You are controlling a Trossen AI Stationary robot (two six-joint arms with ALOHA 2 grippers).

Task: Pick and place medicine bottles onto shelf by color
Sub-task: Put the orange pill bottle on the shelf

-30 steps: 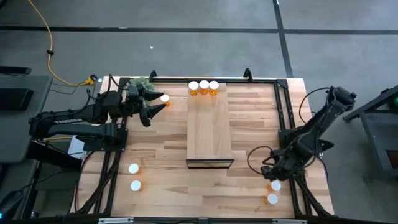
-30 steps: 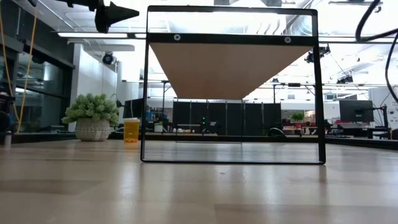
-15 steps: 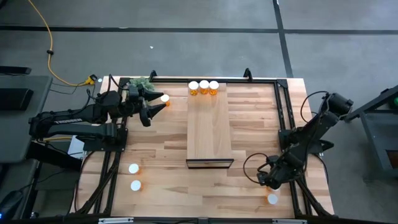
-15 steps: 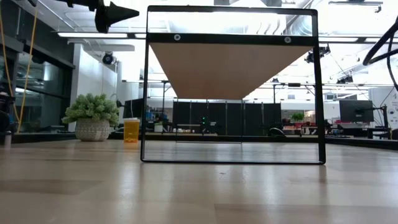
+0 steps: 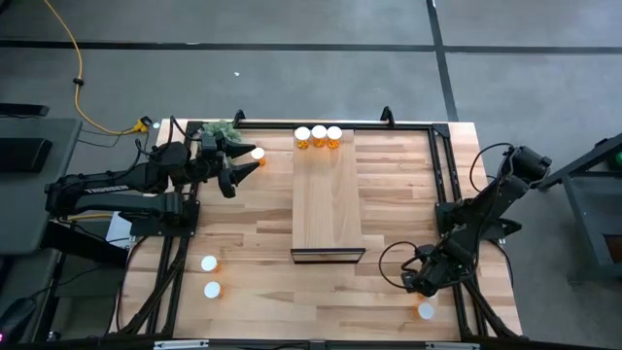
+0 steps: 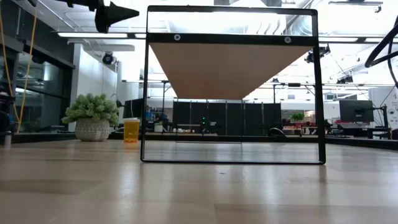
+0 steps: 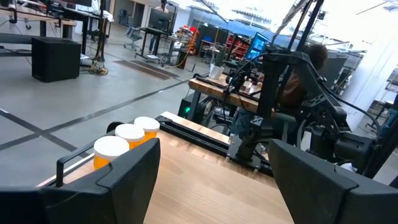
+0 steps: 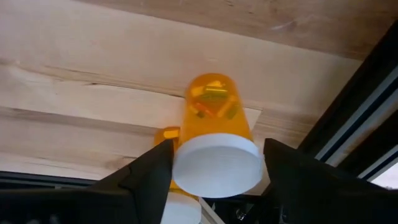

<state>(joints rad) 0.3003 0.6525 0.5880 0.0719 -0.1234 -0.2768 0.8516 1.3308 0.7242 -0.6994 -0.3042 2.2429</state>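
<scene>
The pale wood shelf (image 5: 328,194) carries three orange medicine bottles with white caps (image 5: 319,135) at its far end. One bottle (image 5: 258,154) stands on the table beside the green plant (image 5: 220,129). Two more (image 5: 210,276) stand near left. My left gripper (image 5: 240,171) is open and empty, raised beside the plant. My right gripper (image 5: 413,283) is low at the near right, shut on a bottle (image 8: 216,140) that it hides in the high view. Another bottle (image 5: 426,311) stands just nearer. My right gripper pinches the bottle's white cap (image 8: 216,167) between its two fingers (image 8: 149,177), one on each side. The fingers come from above, slanting down. The orange body points away toward the tabletop. Whether its base still rests on the table cannot be told.
The shelf stands on a dark metal frame (image 6: 230,158) in the table's middle. Black rails (image 5: 442,185) run along the table's left and right sides. The right arm's cable (image 5: 394,255) loops over the table near the shelf's near right corner. Bare wood (image 5: 253,243) lies left of the shelf.
My right gripper has gone toward the table's near edge and a little left. It has come down over the bottle that stood just in front of it, and now covers that bottle in the high view. It has kept nearly still for the last half second.
</scene>
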